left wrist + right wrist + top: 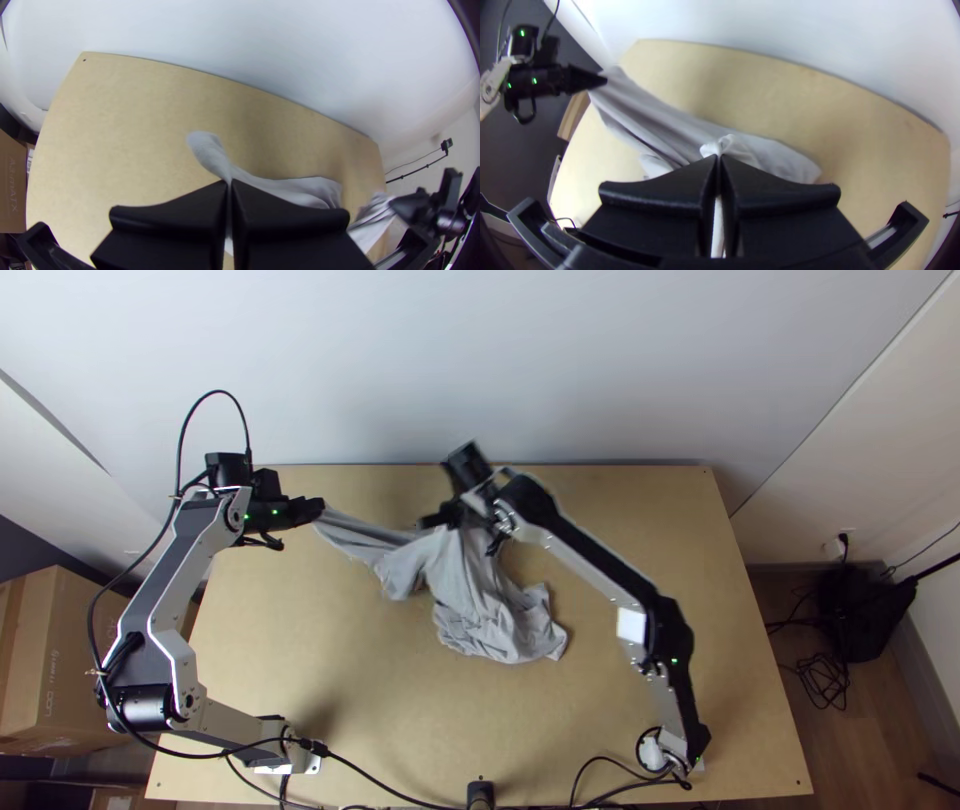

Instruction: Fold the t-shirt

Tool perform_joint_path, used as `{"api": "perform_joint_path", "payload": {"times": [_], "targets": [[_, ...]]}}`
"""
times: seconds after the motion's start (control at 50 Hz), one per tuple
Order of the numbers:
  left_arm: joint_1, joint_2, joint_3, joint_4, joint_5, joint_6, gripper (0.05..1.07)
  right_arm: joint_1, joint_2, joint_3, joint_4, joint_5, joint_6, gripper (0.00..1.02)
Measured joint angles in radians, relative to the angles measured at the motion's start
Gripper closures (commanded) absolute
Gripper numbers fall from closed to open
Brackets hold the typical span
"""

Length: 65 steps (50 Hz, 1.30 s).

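Note:
The grey t-shirt is bunched, its lower part on the middle of the table, with one stretch drawn out to the upper left. My left gripper is shut on the end of that stretch. Above the table's upper middle, my right gripper is shut on another part of the shirt. In the left wrist view the left gripper pinches grey cloth, a short flap standing beyond the tips. The right wrist view has the right gripper closed on a small tuft, with shirt fabric stretching toward the left gripper.
The light wooden table has bare wood around the shirt. A pale wall rises along its far edge. Cables lie at the near edge beside the right base. A cardboard box stands left of the table.

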Motion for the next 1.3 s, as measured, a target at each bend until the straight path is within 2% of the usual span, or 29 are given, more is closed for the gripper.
{"api": "perform_joint_path", "payload": {"times": [0.24, 0.58, 0.66, 0.76, 0.88, 1.06, 1.16, 1.3], "targets": [[0.023, -0.041, 0.041, -0.081, -0.114, 0.0, 1.05, -0.133, -0.154, -0.024, -0.003, 0.004, -0.024, 1.0], [0.027, -0.067, 0.378, -0.291, -0.269, 0.005, 1.05, -0.346, -0.315, -0.035, -0.006, 0.003, -0.039, 1.0], [0.019, -0.076, 0.465, -0.32, -0.297, 0.005, 1.05, -0.371, -0.366, -0.043, -0.005, 0.005, -0.058, 1.0], [-0.018, -0.113, 0.554, -0.329, -0.35, 0.005, 1.05, -0.373, -0.438, -0.069, 0.027, 0.041, -0.103, 1.0], [-0.073, -0.175, 0.653, -0.331, -0.396, 0.005, 1.05, -0.373, -0.568, -0.169, 0.161, 0.078, -0.165, 1.0], [-0.088, -0.279, 0.779, -0.312, -0.438, 0.005, 1.05, -0.367, -0.845, -0.448, 0.601, 0.077, -0.307, 1.0], [-0.091, -0.342, 0.792, -0.291, -0.449, 0.005, 1.05, -0.348, -0.982, -0.546, 0.698, 0.074, -0.365, 1.0], [-0.092, -0.424, 0.793, -0.276, -0.448, 0.005, 1.05, -0.323, -1.134, -0.625, 0.724, 0.066, -0.391, 1.0]]}}
